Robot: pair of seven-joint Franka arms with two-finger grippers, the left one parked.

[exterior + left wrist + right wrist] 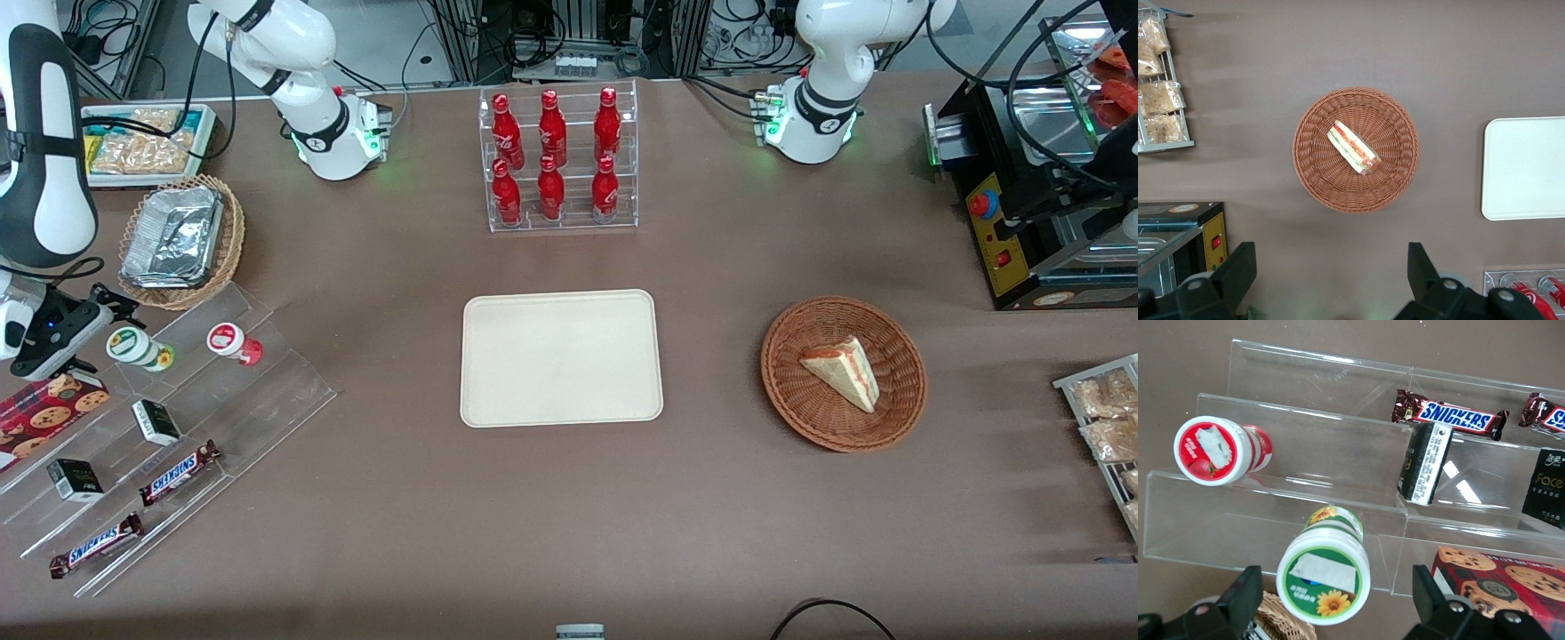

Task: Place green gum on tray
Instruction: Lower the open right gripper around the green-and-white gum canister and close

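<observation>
gripper: jaws apart, unloaded, above green gum
risk: red gum, 10 o'clock, gets knocked
tray: empty

A round wicker basket rests on the brown table and holds one sandwich wedge. The cream tray lies apart from the basket. A wire rack holds bagged snacks. Red bottles show nearby.
</observation>
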